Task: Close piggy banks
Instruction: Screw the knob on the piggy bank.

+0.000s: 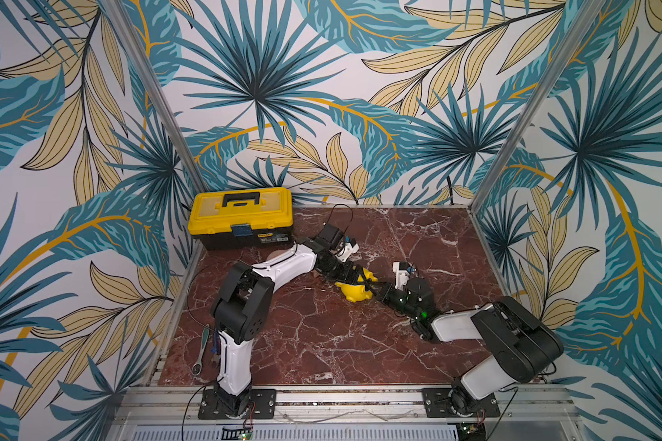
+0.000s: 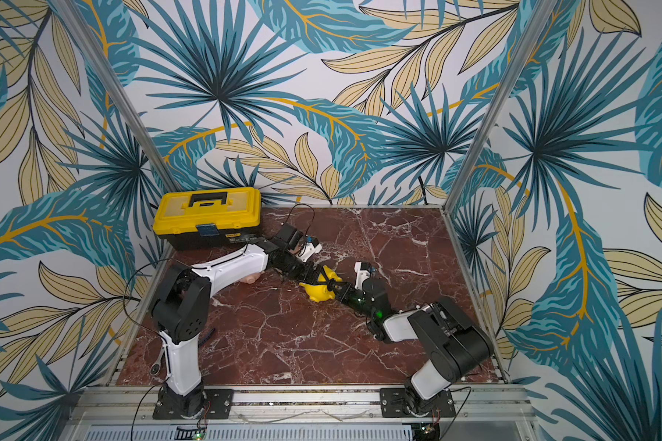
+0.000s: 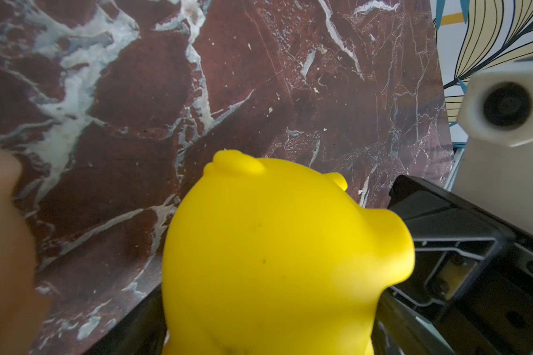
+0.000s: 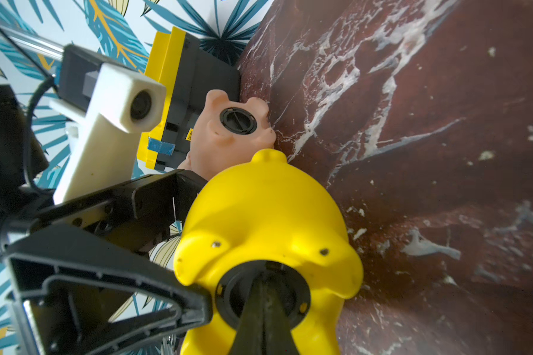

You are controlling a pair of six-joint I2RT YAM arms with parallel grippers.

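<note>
Just in front of the toolbox [image 1: 241, 217] (its front label is too small to read), the pink piggy bank [image 4: 228, 135] is lying belly-out with its own plug [image 4: 238, 120] seated, so it is probably finished. Further right of the toolbox, over the middle of the desk [image 1: 322, 343], the left gripper [image 1: 354, 278] is clasping the yellow piggy bank [image 1: 352, 294] between its fingers. It is likely bracing the bank on its side so that the belly hole is facing the right gripper [image 4: 263, 276], whose fingers are pressing together with their tips on the black plug [image 4: 291, 295] in that hole.
</note>
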